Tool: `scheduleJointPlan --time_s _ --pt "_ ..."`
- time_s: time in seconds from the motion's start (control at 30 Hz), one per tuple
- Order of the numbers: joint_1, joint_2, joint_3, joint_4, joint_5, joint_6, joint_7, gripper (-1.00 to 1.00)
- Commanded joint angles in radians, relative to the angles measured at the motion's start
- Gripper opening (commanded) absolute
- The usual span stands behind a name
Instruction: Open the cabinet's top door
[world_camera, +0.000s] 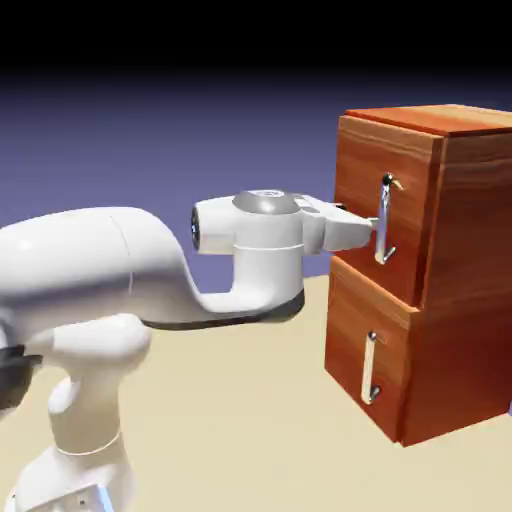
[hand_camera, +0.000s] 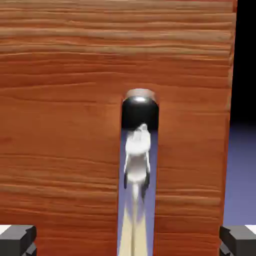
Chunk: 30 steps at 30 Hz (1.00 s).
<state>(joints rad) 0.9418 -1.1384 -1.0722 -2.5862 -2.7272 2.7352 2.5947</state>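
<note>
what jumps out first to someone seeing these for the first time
The tall reddish-brown cabinet at the exterior view's right draws the eye first, with the white arm reaching level from the lower left so its gripper sits at the top door's silver handle. In the hand view, wood grain fills the picture and the handle runs up the middle, between the open jaws at the bottom corners.

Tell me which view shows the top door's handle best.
The exterior view: the top door's handle shows whole on the cabinet, with the open gripper at it. The hand view shows the handle close and face-on, cut off at the bottom edge, between the fingertips.
</note>
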Motion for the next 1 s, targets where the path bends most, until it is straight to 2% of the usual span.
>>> scheduleJointPlan --time_s 0.0,0.1,0.27,0.3,0.33,0.67,0.97 --pt "0.015 -0.009 -0.017 0.004 -0.044 -0.005 0.030 0.00" --pt "0.033 -0.020 -0.038 0.008 -0.096 -0.011 0.066 0.00" --pt "0.209 0.034 -0.124 0.139 -0.127 -0.047 0.080 0.00" --pt "0.209 0.034 -0.125 0.139 -0.127 -0.047 0.080 -1.00" --pt "0.209 0.034 -0.125 0.139 -0.127 -0.047 0.080 -1.00" --pt "-0.020 0.055 0.173 -0.179 0.166 -0.478 0.069 -1.00" --pt "-0.013 0.083 0.447 -0.312 0.492 -0.869 0.090 -1.00"
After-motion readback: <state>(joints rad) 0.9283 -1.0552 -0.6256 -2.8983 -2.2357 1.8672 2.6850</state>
